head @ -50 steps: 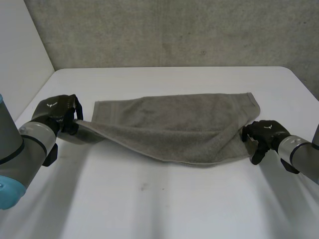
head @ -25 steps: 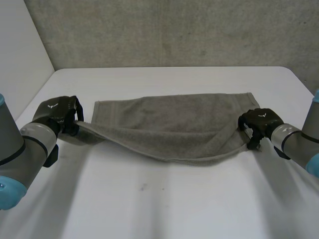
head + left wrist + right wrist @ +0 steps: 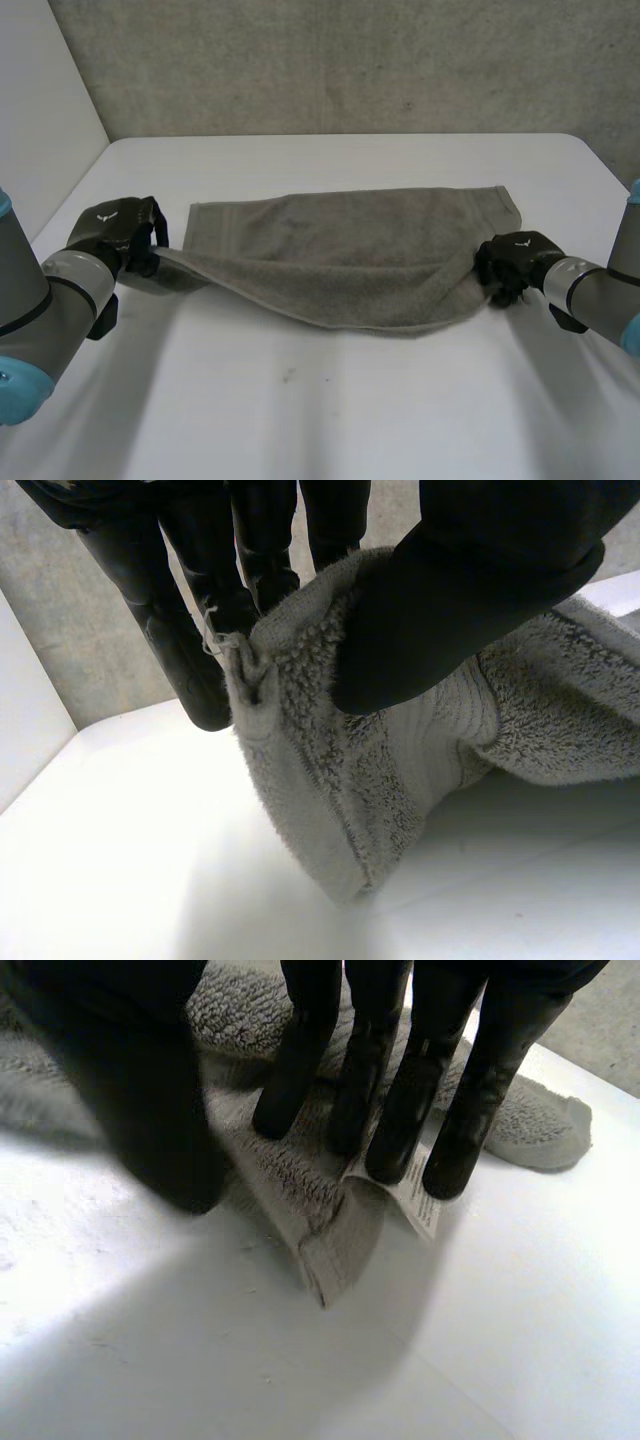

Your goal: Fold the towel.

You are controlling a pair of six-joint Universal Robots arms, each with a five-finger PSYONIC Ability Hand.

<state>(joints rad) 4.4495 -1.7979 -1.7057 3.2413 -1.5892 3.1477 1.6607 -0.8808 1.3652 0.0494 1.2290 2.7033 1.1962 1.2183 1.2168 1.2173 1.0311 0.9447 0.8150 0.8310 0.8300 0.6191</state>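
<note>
Towel (image 3: 350, 250), grey and fluffy, sags between left hand (image 3: 115, 232) and right hand (image 3: 510, 262).

We see a grey terry towel (image 3: 350, 250) stretched lengthwise across the middle of the bench (image 3: 330, 420). Its far long edge lies flat, while the left near corner is raised, the right one is down at the table, and the near edge sags between them. A white label (image 3: 415, 1195) hangs at its right near corner.

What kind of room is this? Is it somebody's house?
Probably a robot lab or test room, not a house: a plain white table, a rough grey concrete wall behind it, and two robot arms working on a towel.
</note>
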